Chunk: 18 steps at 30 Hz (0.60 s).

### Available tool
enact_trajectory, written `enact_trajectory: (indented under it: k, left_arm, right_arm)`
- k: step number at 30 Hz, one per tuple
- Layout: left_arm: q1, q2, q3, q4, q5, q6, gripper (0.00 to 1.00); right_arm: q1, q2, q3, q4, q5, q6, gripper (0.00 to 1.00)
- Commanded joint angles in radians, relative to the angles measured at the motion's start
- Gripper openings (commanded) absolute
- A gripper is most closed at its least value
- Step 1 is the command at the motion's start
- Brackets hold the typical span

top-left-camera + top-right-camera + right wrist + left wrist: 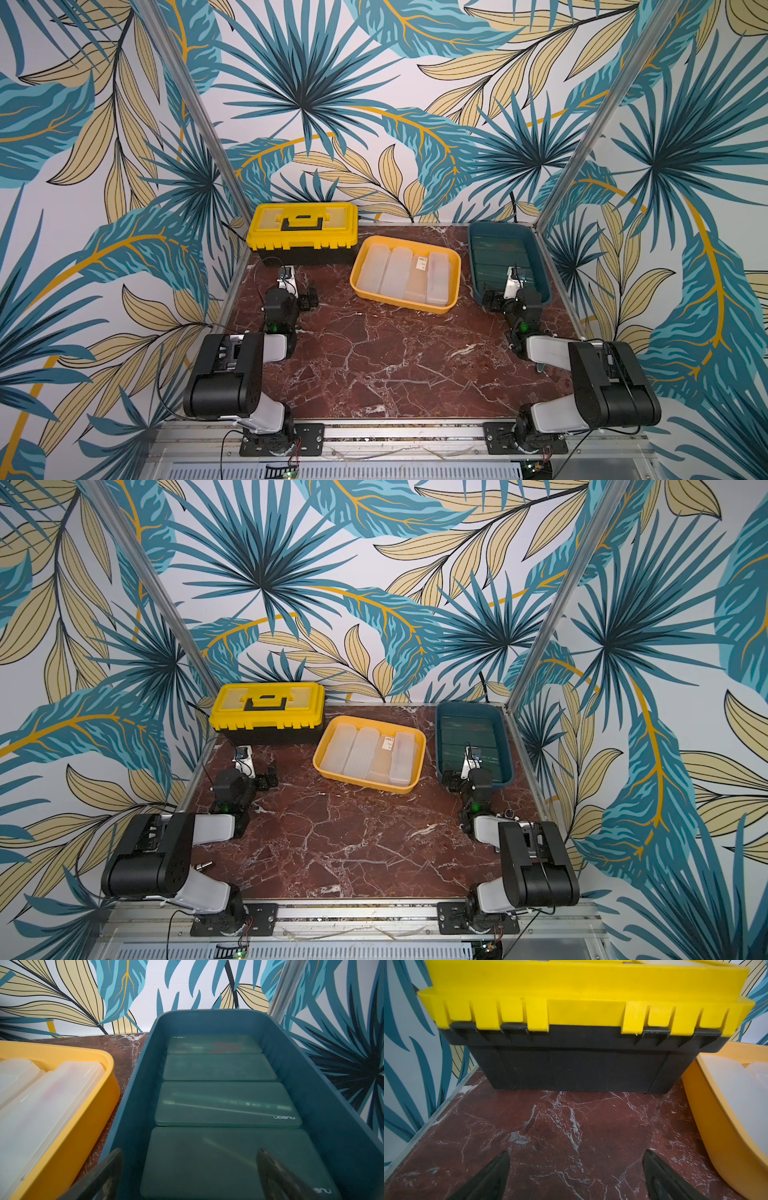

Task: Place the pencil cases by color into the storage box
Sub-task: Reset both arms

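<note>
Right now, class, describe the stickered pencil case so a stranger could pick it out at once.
On the table, find the yellow tray between the toolbox and the blue bin. Frosted white cases lie side by side in it. The wanted case is the only one with a white barcode sticker on its far end.

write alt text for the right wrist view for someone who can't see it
Four dark green pencil cases lie flat in a row inside a teal storage bin, seen past the open right gripper, which holds nothing. Beside the bin, a yellow tray holds frosted white pencil cases.
</note>
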<state>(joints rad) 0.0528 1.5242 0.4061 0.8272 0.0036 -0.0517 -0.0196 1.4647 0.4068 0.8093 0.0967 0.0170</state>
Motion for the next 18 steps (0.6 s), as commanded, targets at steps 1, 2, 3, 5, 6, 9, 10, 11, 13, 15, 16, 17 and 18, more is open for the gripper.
enact_trajectory:
  k: [1, 2, 3, 5, 6, 9, 10, 11, 13, 15, 16, 17, 18]
  left_arm:
    - [-0.004, 0.001, -0.010, 0.033, -0.007, 0.010, 1.00]
    - [-0.004, 0.001, -0.010, 0.033, -0.006, 0.010, 1.00]
    - [-0.004, 0.001, -0.010, 0.033, -0.006, 0.010, 1.00]
    - [-0.004, 0.001, -0.010, 0.033, -0.006, 0.010, 1.00]
    - [-0.004, 0.001, -0.010, 0.035, -0.005, 0.011, 1.00]
    - [-0.005, 0.001, -0.010, 0.033, -0.005, 0.010, 1.00]
    - [-0.004, 0.001, -0.010, 0.034, -0.006, 0.010, 1.00]
    - [-0.004, 0.001, -0.010, 0.033, -0.006, 0.011, 1.00]
    - [-0.004, 0.001, -0.010, 0.033, -0.006, 0.010, 0.99]
    - [-0.004, 0.001, -0.010, 0.034, -0.006, 0.010, 0.99]
    - [-0.004, 0.001, -0.010, 0.034, -0.007, 0.010, 1.00]
    - [-0.004, 0.001, -0.010, 0.033, -0.005, 0.011, 1.00]
    - [-0.004, 0.001, -0.010, 0.034, -0.006, 0.010, 1.00]
  right_arm:
    - [0.003, 0.006, 0.000, -0.018, 0.010, -0.008, 0.99]
    - [0.003, 0.005, 0.000, -0.018, 0.010, -0.008, 0.99]
    - [0.003, 0.006, 0.000, -0.018, 0.010, -0.008, 0.99]
    - [0.003, 0.006, 0.000, -0.018, 0.009, -0.009, 0.99]
    - [0.003, 0.006, 0.001, -0.019, 0.009, -0.008, 0.99]
    - [0.003, 0.006, 0.001, -0.019, 0.008, -0.011, 0.99]
    - [0.003, 0.009, 0.001, -0.019, 0.009, -0.013, 0.99]
    - [0.003, 0.009, 0.002, -0.019, 0.008, -0.012, 0.99]
    - [0.003, 0.011, 0.005, -0.023, 0.007, -0.011, 0.99]
    - [0.003, 0.013, 0.007, -0.025, 0.011, -0.006, 0.99]
    - [0.003, 0.011, 0.006, -0.024, 0.011, -0.005, 0.99]
    - [0.003, 0.009, 0.005, -0.025, 0.010, -0.005, 0.99]
    - [0.002, 0.008, 0.004, -0.025, 0.010, -0.006, 0.99]
